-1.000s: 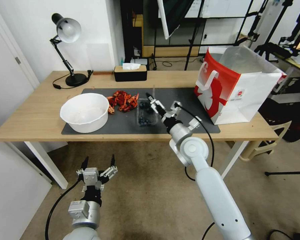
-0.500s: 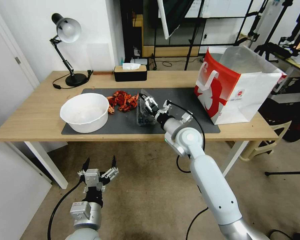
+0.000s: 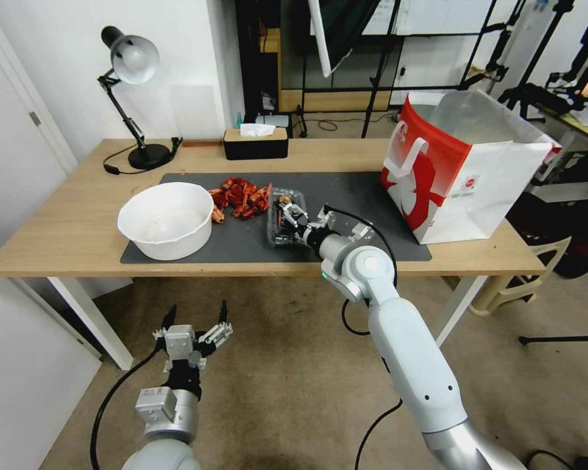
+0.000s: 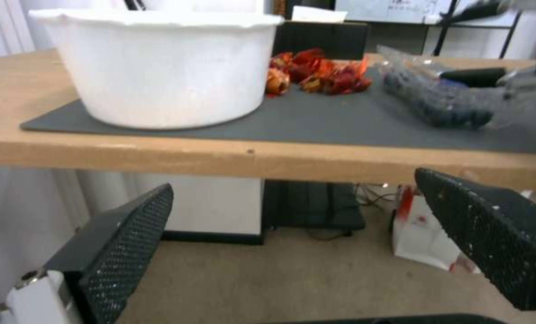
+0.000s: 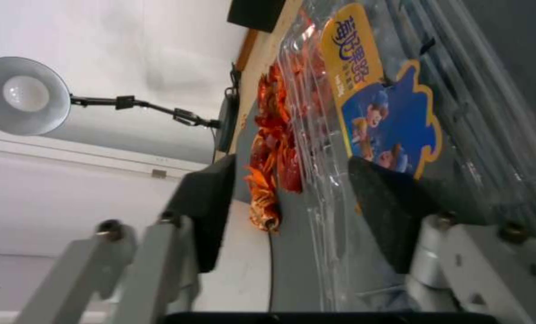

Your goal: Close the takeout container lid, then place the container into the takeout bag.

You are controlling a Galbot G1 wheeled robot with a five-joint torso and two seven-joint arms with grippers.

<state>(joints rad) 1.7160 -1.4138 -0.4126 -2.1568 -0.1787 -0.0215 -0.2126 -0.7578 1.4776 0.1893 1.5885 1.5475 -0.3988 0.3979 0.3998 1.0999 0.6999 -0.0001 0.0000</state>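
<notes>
The takeout container (image 3: pixel 277 236), a small clear box of dark blueberries, sits on the grey mat (image 3: pixel 366 196) in the head view. Its lid (image 3: pixel 290 196) is folded down over it, and the blue-and-yellow label sticker faces the right wrist camera on the lid (image 5: pixel 376 103). My right gripper (image 3: pixel 293 215) is on the container, its fingers closing on either side of the lid's rim, as the right gripper (image 5: pixel 292 180) shows up close. The takeout bag (image 3: pixel 464 170) stands open at the table's right end. My left gripper (image 3: pixel 196 311) hangs open below the table's front edge.
A round white bowl (image 3: pixel 166 222) stands on the mat left of the container, with a pile of red crayfish (image 3: pixel 242 196) between them. A desk lamp (image 3: pixel 134 65) and a black tissue box (image 3: pixel 255 143) sit at the back. Bare mat lies between container and bag.
My right gripper has swung the lid from upright down over the blueberries and moved lower and slightly left. The left arm has barely moved.
</notes>
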